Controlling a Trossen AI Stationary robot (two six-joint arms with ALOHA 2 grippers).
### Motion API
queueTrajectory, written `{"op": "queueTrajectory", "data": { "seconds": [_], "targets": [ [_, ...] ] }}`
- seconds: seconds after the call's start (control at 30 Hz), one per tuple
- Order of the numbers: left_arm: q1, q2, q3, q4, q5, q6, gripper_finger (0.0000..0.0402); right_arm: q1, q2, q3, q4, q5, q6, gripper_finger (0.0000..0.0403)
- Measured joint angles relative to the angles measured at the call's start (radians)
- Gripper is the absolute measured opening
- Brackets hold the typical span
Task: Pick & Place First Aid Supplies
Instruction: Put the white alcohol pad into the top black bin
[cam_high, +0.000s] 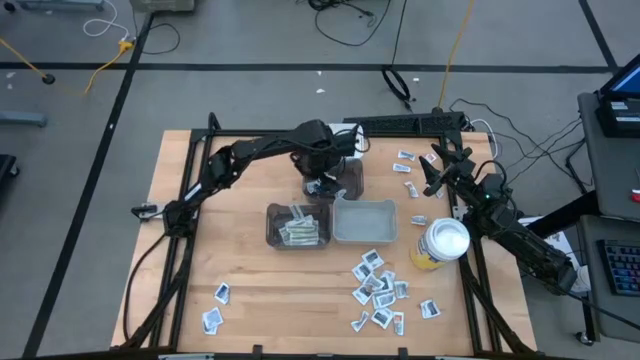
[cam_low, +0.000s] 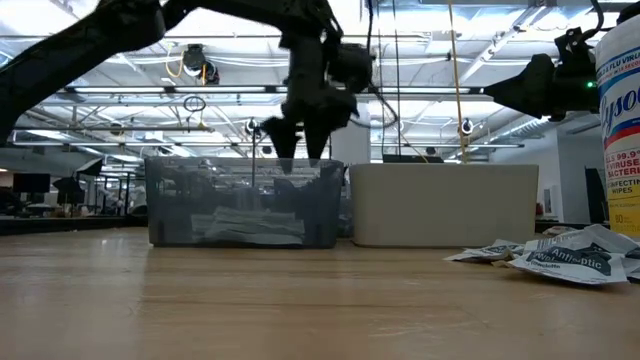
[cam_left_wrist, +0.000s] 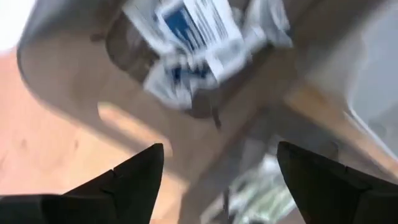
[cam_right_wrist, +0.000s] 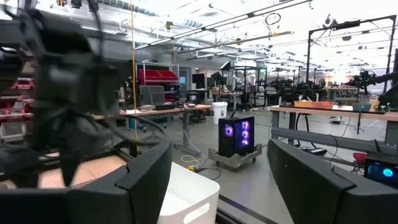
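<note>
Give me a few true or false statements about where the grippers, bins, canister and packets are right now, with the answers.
1. The left gripper is open above the dark bin. True.
2. The right gripper grips the yellow canister. False: it is open and empty, raised near the table's far right edge, apart from the canister.
3. The clear bin holds packets. True.
4. The white bin is full of packets. False: it looks empty in the high view.
5. A cluster of packets lies on the table near the canister. True.
6. The canister lies on its side. False: it stands upright, lid up.
</note>
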Motion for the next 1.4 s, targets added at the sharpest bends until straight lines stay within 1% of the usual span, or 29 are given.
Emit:
{"op": "queueTrajectory", "data": {
  "seconds": [0.17, 0.27, 0.33, 0.43, 0.57, 0.67, 0.83, 1.0, 1.17, 1.27, 1.4],
  "targets": [
    [-0.062, -0.073, 0.0, 0.006, -0.016, -0.008, 0.0328, 0.0, 0.0, 0.0, 0.0, 0.0, 0.0, 0.0263],
    [-0.104, -0.114, -0.009, 0.006, -0.045, -0.055, 0.0324, 0.0, 0.0, 0.0, 0.0, 0.0, 0.0, 0.0263],
    [-0.134, -0.152, -0.046, 0.01, -0.045, -0.102, 0.0319, 0.0, 0.0, 0.0, 0.0, 0.0, 0.0, 0.0263],
    [-0.185, -0.227, -0.161, 0.05, -0.045, -0.172, 0.0311, 0.0, 0.0, 0.0, 0.0, 0.0, 0.0, 0.0263],
    [-0.26, -0.366, -0.386, 0.16, -0.044, -0.237, 0.0302, 0.0, 0.0, 0.0, 0.0, 0.0, 0.0, 0.0263],
    [-0.324, -0.469, -0.539, 0.224, -0.04, -0.314, 0.0298, 0.0, 0.0, 0.0, 0.0, 0.0, 0.0, 0.0263],
    [-0.44, -0.61, -0.73, 0.267, -0.034, -0.477, 0.0296, 0.0, 0.0, 0.0, 0.0, 0.0, 0.0, 0.0263],
    [-0.569, -0.711, -0.877, 0.269, -0.034, -0.651, 0.0292, 0.0, 0.0, 0.0, 0.0, 0.0, 0.0, 0.0263],
    [-0.695, -0.797, -1.012, 0.309, 0.028, -0.833, 0.029, 0.0, 0.0, 0.0, 0.0, 0.0, 0.0, 0.0263],
    [-0.778, -0.838, -1.078, 0.334, 0.047, -0.948, 0.0295, 0.0, 0.0, 0.0, 0.0, 0.0, 0.0, 0.0263],
    [-0.885, -0.867, -1.133, 0.356, 0.064, -1.078, 0.0295, 0.0, 0.0, 0.0, 0.0, 0.0, 0.0, 0.0263]
  ]
}}
